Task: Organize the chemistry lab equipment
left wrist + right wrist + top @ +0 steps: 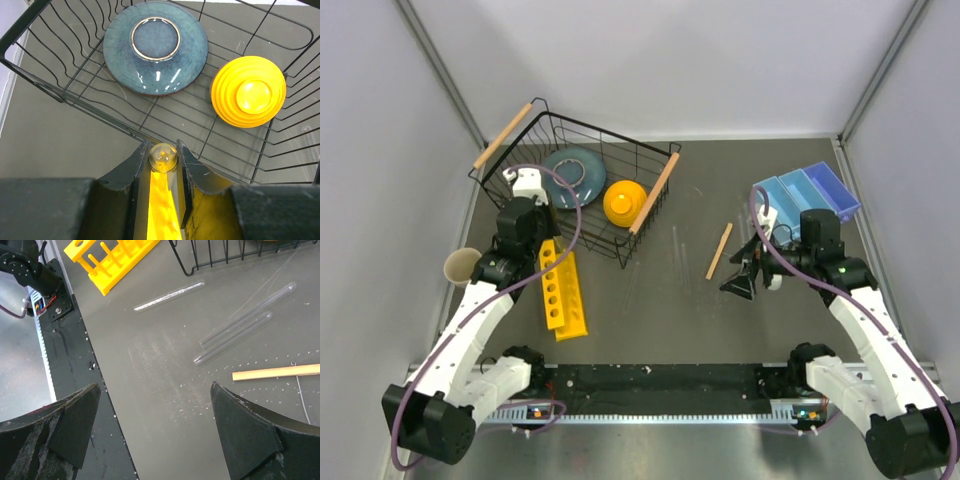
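Grey surface (680, 330) with pale walls on three sides: that is your workspace, and both arms reach in from the near edge.

Your left hand (163, 149) is closed on a slim clear glass tube (163, 157). The two fingers press its sides, and its rounded end faces the wrist camera. The tube hangs over the far end of the yellow rack (563, 292), whose yellow shows through the glass. You cannot tell from these views whether the tube's lower end already sits in a hole.

Just beyond that hand stands the black wire basket (75, 100). In it lie the blue-grey plate (155, 47) and, beside it, the yellow dome (248, 92).

Your right hand (155, 390) is spread wide with nothing between its fingers, and it hovers above bare surface at centre right. In front of it lie:
- a lone tube (170, 296) nearer the rack
- a pair of tubes (235, 337) lying almost parallel and close together
- the thin wooden stick (277, 372) just beside that pair, flat on the surface

All of these are apart from the hand.

A row of blue trays (807, 190) sits at the far right, and a tan cup (460, 265) stands at the left edge.
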### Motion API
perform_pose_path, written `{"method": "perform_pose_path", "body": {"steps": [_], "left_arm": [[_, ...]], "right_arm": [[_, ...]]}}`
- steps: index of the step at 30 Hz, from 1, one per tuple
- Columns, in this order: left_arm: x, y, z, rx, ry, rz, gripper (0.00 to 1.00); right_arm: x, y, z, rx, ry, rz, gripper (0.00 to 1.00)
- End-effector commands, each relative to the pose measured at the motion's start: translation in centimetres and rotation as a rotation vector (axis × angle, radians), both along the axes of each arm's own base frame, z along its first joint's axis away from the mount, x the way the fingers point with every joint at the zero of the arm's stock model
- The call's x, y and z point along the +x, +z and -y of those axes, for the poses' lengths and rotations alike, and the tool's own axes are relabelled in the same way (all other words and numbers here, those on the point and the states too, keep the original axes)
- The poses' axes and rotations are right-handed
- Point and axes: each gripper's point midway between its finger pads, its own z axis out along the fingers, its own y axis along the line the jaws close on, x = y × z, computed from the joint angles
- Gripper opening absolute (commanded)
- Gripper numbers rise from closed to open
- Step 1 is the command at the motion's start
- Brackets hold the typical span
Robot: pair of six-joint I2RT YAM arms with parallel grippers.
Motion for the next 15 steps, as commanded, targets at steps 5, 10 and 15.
{"method": "perform_pose_path", "body": {"steps": [5,10,15], "left_arm": [[0.8,-0.6,0.0,0.015,-0.013,0.045,0.11],[0.8,-0.6,0.2,0.008,-0.021,0.049,0.11],[0.3,-2.0,0.3,-0.011,-0.018,0.024,0.12]], "right_arm": [[0.4,0.5,-0.2,0.033,0.009,0.025,0.92],[0.3,0.3,-0.2,0.035,0.011,0.019,0.92],[0.4,0.3,-0.2,0.039,0.01,0.017,0.92]]}}
